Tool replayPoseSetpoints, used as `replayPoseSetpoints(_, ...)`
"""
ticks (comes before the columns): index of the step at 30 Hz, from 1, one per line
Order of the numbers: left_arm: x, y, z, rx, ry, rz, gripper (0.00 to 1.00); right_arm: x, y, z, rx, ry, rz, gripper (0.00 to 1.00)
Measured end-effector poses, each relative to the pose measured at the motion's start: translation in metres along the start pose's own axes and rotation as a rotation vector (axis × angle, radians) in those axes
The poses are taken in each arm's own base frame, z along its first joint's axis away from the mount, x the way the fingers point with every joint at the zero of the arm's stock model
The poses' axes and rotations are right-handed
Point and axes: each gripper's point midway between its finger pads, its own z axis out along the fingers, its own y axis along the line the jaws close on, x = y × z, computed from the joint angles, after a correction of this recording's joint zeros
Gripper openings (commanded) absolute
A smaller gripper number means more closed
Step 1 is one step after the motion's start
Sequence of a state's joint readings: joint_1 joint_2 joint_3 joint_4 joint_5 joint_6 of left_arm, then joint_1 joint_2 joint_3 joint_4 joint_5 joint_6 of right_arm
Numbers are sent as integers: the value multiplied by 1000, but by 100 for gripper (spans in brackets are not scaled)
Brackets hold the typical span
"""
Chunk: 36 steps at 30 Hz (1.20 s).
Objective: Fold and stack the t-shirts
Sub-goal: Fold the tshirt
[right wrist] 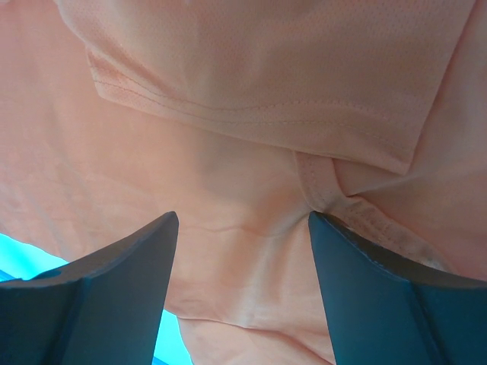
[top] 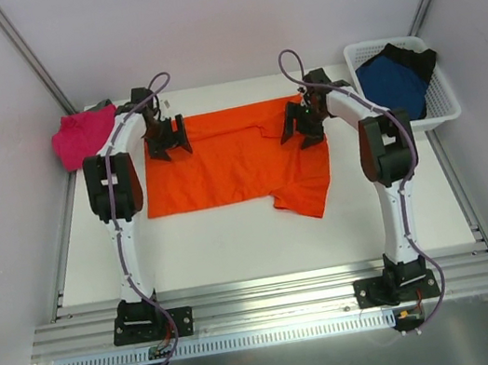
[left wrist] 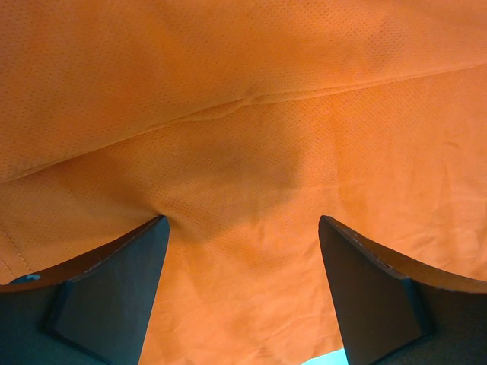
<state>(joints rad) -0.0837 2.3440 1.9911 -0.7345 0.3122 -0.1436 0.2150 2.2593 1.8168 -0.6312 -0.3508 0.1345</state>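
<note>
I am pressing my left gripper [top: 168, 146], fingers apart, on the bright orange cloth t-shirt [top: 227, 166], my right gripper [top: 303, 130] pressing too, fingers apart.

top view bright, even and sharp, only faint shadows on the table [top: 235, 241]. left wrist view warm, with a dim shadow patch mid-frame on the orange shirt [left wrist: 251, 175]. right wrist view overexposed: shirt reads pale peach, slightly soft.
</note>
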Motion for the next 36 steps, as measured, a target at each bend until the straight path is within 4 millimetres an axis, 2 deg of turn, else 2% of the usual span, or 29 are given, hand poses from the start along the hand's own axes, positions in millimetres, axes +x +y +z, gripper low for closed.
replayPoseSetpoints(8,-23,-1,6,0,-45,14,80,-8,1,2,0,-15,-6,74)
replayPoseSetpoints(13,-23,-1,5,0,-47,15,80,-8,-1,1,0,-18,-8,74)
replayPoseSetpoints(16,-10,0,-1,-4,-29,10,81,0,-7,-5,19,-18,-12,73)
replayPoseSetpoints(19,7,-3,-22,-16,-12,5,85,18,-17,-20,50,4,1,73)
replayPoseSetpoints(21,13,-6,-45,-31,-34,13,89,28,-19,-36,59,5,4,73)
replayPoseSetpoints(23,16,-10,-74,-48,-77,27,93,35,-17,-55,57,-8,3,73)
replayPoseSetpoints(26,17,-20,-126,-67,-179,68,92,42,-6,-87,36,-55,-18,73)
replayPoseSetpoints(29,26,-27,-166,-80,-259,94,76,59,2,-115,9,-86,-32,73)
replayPoseSetpoints(30,32,-27,-175,-85,-276,101,57,68,1,-120,4,-82,-31,72)
replayPoseSetpoints(32,50,-24,-181,-94,-268,107,49,86,-3,-124,-1,-63,-23,70)
replayPoseSetpoints(33,57,-22,-179,-99,-255,108,49,99,-7,-123,1,-44,-15,69)
replayPoseSetpoints(36,85,-9,-155,-114,-158,85,52,144,-28,-112,36,57,29,68)
